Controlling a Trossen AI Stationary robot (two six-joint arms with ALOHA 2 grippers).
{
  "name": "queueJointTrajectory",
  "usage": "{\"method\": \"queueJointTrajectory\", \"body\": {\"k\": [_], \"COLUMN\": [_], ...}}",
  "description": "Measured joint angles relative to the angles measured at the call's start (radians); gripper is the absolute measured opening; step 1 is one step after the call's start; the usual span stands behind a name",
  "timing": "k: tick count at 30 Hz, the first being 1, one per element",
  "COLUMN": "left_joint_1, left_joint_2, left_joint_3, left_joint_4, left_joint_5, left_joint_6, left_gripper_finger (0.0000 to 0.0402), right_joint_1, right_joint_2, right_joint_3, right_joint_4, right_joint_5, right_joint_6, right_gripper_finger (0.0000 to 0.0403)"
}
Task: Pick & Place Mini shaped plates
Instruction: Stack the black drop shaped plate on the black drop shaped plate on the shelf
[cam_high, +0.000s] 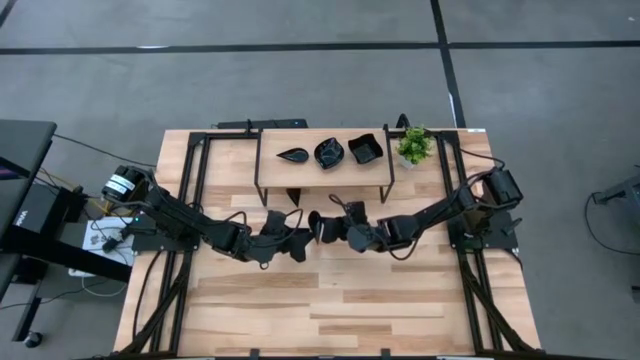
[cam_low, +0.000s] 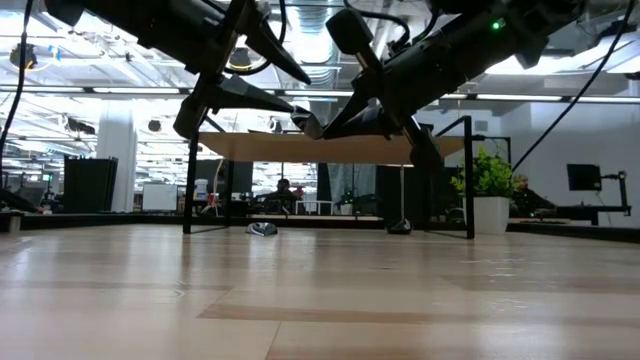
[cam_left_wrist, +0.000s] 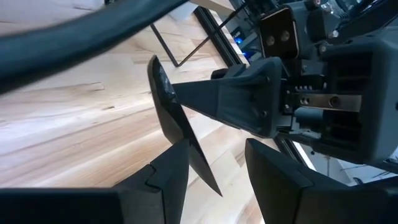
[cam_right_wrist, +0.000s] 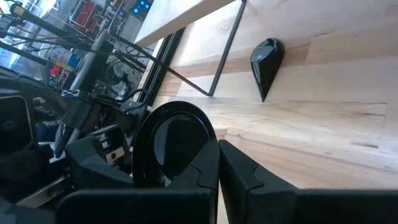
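My right gripper (cam_right_wrist: 217, 146) is shut on a glossy black teardrop mini plate (cam_left_wrist: 177, 127), held above the table's middle (cam_high: 318, 228). My left gripper (cam_left_wrist: 216, 149) is open, facing it from the left, its fingers on either side of the plate's pointed end (cam_left_wrist: 208, 177). Three more mini plates rest on the raised shelf (cam_high: 270, 140): a teardrop (cam_high: 293, 155), a scalloped round one (cam_high: 329, 152) and a square one (cam_high: 365, 149). Another teardrop plate (cam_right_wrist: 266, 65) lies on the table under the shelf. My right gripper pinches the plate's wide end (cam_left_wrist: 166, 93) between its two fingers, one on each face. The fingers (cam_left_wrist: 236, 102) come in about level from the table's right. The plate stands on edge, clear of the table, its pointed end slanting down. Whether my left gripper's finger (cam_left_wrist: 177, 168) touches the plate I cannot tell.
The shelf's black metal legs (cam_low: 190, 180) stand on the far half of the table. A small green potted plant (cam_high: 413, 145) sits at the shelf's right end. Small dark items (cam_low: 263, 229) lie under the shelf. Bare wood (cam_high: 330, 310) stretches toward the near edge.
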Motion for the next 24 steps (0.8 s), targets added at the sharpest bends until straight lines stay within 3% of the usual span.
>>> {"method": "queueJointTrajectory", "body": {"k": [24], "left_joint_1": [0.028], "left_joint_2": [0.0], "left_joint_3": [0.0], "left_joint_4": [-0.033], "left_joint_5": [0.0], "left_joint_6": [0.0], "left_gripper_finger": [0.0136], "right_joint_1": [0.017], "right_joint_2": [0.0], "right_joint_3": [0.0], "right_joint_4": [0.038], "right_joint_5": [0.006], "right_joint_6": [-0.037], "right_gripper_finger": [0.0]}}
